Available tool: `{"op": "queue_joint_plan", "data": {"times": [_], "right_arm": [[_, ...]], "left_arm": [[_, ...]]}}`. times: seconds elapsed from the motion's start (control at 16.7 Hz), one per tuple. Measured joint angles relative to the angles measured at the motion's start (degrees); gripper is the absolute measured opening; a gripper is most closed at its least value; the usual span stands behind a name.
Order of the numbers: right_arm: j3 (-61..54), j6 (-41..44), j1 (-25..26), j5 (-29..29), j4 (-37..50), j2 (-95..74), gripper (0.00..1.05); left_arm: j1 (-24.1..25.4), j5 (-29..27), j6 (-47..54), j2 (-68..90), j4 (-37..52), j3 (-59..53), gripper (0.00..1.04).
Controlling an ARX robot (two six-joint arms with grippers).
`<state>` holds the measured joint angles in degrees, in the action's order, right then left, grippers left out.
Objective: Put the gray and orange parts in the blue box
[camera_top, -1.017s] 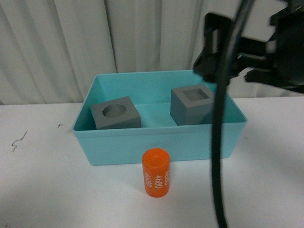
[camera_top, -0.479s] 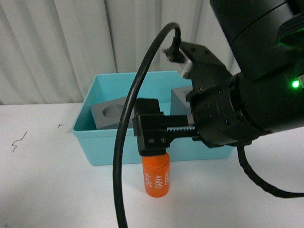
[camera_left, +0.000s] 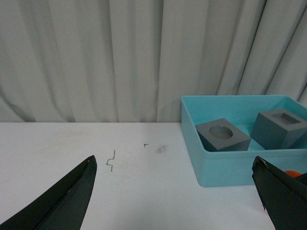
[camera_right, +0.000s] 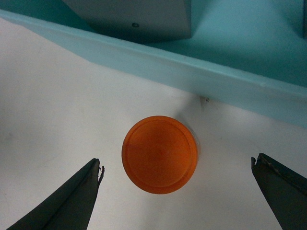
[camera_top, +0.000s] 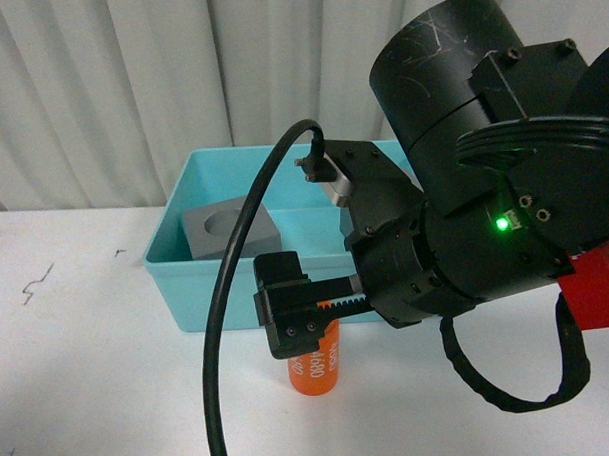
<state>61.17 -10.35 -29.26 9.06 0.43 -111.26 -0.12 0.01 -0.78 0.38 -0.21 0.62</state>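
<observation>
The right gripper [camera_right: 176,163] hangs wide open over the orange cylinder [camera_right: 159,154] standing just outside the box [camera_right: 201,84], so if one side touches first, it could tip or roll away.

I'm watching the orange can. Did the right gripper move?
Yes. The right gripper has dropped from above the blue box's far right corner to in front of its near wall, over the orange cylinder.
</observation>
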Motion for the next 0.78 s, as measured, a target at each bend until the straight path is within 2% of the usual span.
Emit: {"op": "queue_joint_plan", "data": {"times": [0.6, 0.66, 0.78], "right_arm": [[3.9, 4.7, -2.6, -0.7, -1.4, -4.9, 0.98], [3.9, 4.9, -2.6, -0.9, -1.3, -4.9, 0.96], [3.9, 5.8, -1.8, -1.3, -1.2, -4.9, 0.76]], "left_arm": [[0.0, 0.0, 0.0, 0.0, 0.0, 0.0, 0.98], [0.0, 0.0, 0.0, 0.0, 0.0, 0.0, 0.98], [0.0, 0.0, 0.0, 0.0, 0.0, 0.0, 0.98]]}}
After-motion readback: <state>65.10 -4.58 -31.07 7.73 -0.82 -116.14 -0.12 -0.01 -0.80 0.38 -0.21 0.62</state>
